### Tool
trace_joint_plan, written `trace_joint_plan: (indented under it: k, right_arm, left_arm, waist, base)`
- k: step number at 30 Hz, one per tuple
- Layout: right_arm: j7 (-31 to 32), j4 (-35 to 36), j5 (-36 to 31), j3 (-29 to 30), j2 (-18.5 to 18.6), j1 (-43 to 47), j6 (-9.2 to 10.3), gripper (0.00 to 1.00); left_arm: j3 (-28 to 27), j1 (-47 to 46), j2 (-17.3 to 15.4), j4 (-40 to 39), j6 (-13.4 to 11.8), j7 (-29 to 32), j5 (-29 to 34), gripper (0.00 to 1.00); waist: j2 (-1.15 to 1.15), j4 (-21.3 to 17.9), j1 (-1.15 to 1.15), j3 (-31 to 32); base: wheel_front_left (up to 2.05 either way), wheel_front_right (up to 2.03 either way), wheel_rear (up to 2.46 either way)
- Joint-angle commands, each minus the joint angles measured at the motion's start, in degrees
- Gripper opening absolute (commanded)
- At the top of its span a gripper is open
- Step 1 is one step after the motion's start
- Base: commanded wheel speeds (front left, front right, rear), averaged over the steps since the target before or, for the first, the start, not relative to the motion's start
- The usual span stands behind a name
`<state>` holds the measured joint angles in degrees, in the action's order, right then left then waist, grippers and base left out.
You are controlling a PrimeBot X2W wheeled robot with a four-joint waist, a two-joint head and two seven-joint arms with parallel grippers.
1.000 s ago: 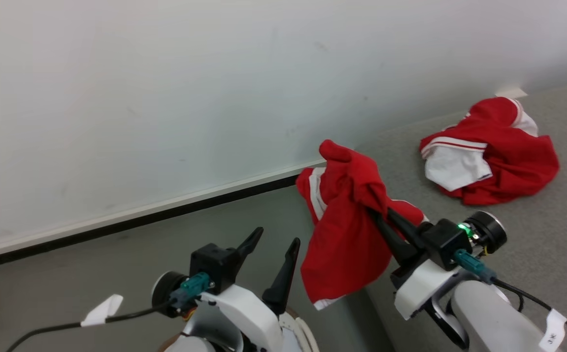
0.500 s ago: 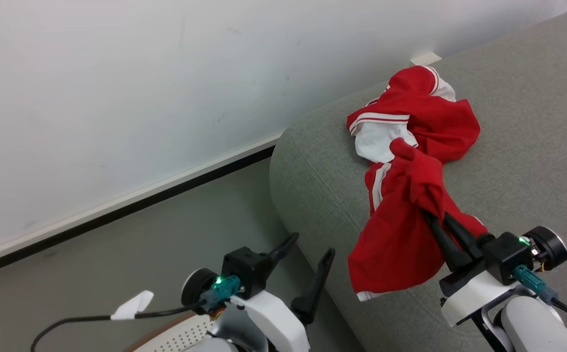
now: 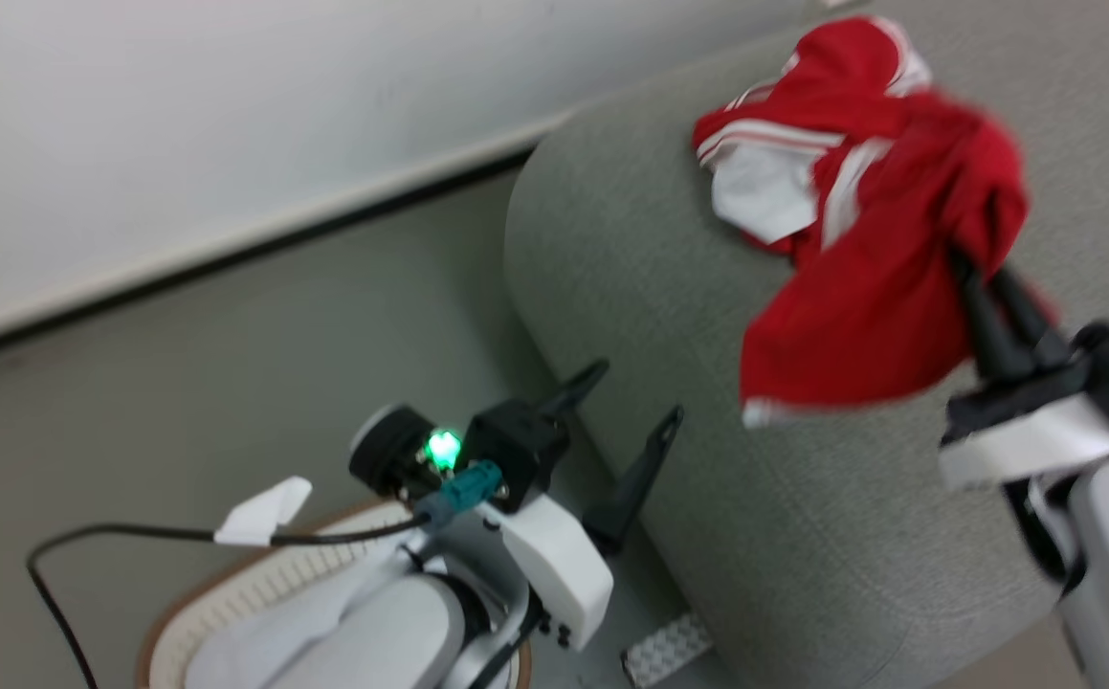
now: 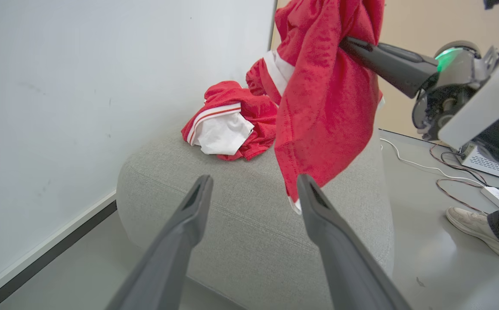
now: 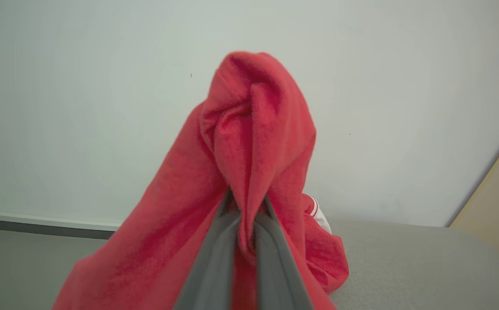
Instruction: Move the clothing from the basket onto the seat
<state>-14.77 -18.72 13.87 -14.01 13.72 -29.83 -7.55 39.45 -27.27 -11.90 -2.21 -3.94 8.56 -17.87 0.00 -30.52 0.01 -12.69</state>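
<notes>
The red garment [image 3: 860,297] pinched tight in your right gripper [image 3: 985,297] has come from off the seat's [image 3: 669,249] rounded end to above its top, just beside the first garment [image 3: 765,182] lying there. Your left gripper [image 3: 635,390] waits spread wide and empty off that end, over the basket [image 3: 257,579]; letting go with the right one now should land the garment on the seat.

A plain white wall [image 3: 181,115] stands before me, evenly lit and faintly scuffed. Along its foot runs a pale skirting [image 3: 229,239] with a dark strip beneath, meeting a smooth grey floor [image 3: 229,383]. The seat [image 3: 803,536], light grey and round-edged, stands near that wall. Past it I see a tan wall panel [image 4: 421,64]. Cables [image 4: 421,165] and a white power strip [image 4: 497,194] lie on the floor there.
</notes>
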Motion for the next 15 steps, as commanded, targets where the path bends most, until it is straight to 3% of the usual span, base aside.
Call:
trace_joint_plan:
  k: [1, 8, 15]
  right_arm:
    - [-0.32, 0.51, -0.14, 1.76, -0.78, -2.55, 0.14, 0.00]
    - [1.61, -0.88, -2.26, 15.01, 2.49, -15.79, 0.13, 0.00]
    - [6.12, -8.38, -4.89, 26.12, 7.92, -27.91, 0.14, 0.00]
  left_arm:
    - [-0.09, -1.98, -1.30, -0.75, 0.64, 0.71, 1.08, 1.00]
    - [0.69, -10.87, -3.34, -4.79, 3.83, 4.59, 4.25, 1.00]
    - [0.49, -15.56, -4.20, -6.59, 5.17, 5.73, 5.80, 1.00]
  waist:
    - [0.00, 2.58, -0.01, -8.38]
    - [0.00, 7.09, -0.01, -21.14]
    - [0.00, 11.28, -0.01, -29.40]
  base:
    - [0.00, 0.00, 0.00]
    - [0.00, 0.00, 0.00]
    - [0.00, 0.00, 0.00]
